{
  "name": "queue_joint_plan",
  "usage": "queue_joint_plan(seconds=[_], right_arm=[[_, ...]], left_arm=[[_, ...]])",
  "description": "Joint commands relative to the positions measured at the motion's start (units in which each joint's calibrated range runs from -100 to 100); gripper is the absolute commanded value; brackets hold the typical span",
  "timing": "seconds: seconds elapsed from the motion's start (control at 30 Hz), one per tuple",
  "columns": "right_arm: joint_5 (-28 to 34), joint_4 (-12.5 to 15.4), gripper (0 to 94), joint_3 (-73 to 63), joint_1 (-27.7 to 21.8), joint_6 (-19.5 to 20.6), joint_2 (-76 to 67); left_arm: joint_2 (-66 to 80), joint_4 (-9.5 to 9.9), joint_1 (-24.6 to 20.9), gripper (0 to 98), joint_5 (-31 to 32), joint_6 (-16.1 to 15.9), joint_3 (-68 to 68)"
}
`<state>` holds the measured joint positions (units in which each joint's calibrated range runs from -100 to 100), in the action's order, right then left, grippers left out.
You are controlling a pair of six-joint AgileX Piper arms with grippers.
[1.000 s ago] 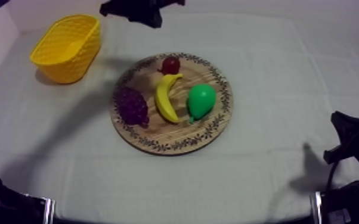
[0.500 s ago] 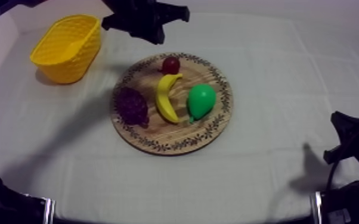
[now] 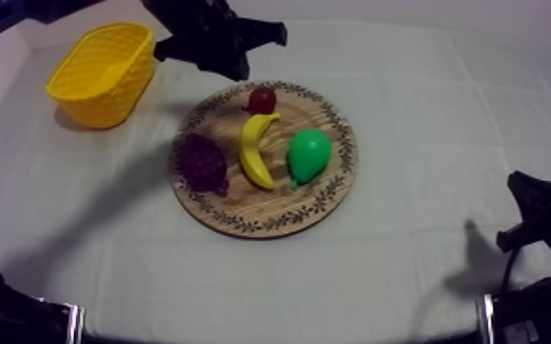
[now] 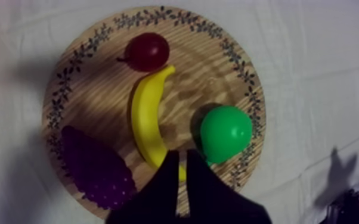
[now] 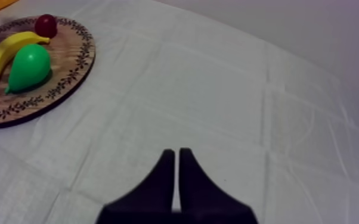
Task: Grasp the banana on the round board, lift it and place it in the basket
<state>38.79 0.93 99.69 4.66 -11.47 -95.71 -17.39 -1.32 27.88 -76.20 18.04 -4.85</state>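
- Banana (image 3: 256, 151) lies on the wooden board (image 3: 243, 222), mid surface (image 3: 444, 137).
- Bunch of grapes (image 3: 203, 163) is on its left, pear (image 3: 307, 155) on its right, small red fruit (image 3: 262, 99) at its far tip.
- Yellow basket (image 3: 105, 73) sits far left, well apart from the board.
- Left claw (image 4: 180, 154) is pressed together, pinching nothing; it hangs above the board's far edge, looking down on the fruit.
- Right claw (image 5: 176, 152) is pressed together, pinching nothing, over bare cloth right of the board.

Right tool (image 5: 177, 156), a narrow closed wedge over cloth (image 5: 217, 101), well apart from board (image 5: 74, 74) with banana (image 5: 6, 50) and pear (image 5: 28, 67).
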Motion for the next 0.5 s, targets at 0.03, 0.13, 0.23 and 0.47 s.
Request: queue_joint_plan(seconds=[0.03,0.13,0.23,0.47], right_arm=[[0.0,0.0,0.3,0.0,0.0,0.0,0.0],[0.0,0.0,0.3,0.0,0.0,0.0,0.0],[0.0,0.0,0.3,0.0,0.0,0.0,0.0],[0.0,0.0,0.3,0.0,0.0,0.0,0.0]], left_arm=[[-0.2,-0.77,-0.2,17.9,1.1,-1.5,0.0],[-0.5,-1.7,-0.5,30.5,1.7,-2.6,-0.3],[-0.4,-2.71,-1.0,49.6,3.0,-3.2,0.3],[-1.3,-5.01,-1.8,80.2,6.4,-5.4,2.1]])
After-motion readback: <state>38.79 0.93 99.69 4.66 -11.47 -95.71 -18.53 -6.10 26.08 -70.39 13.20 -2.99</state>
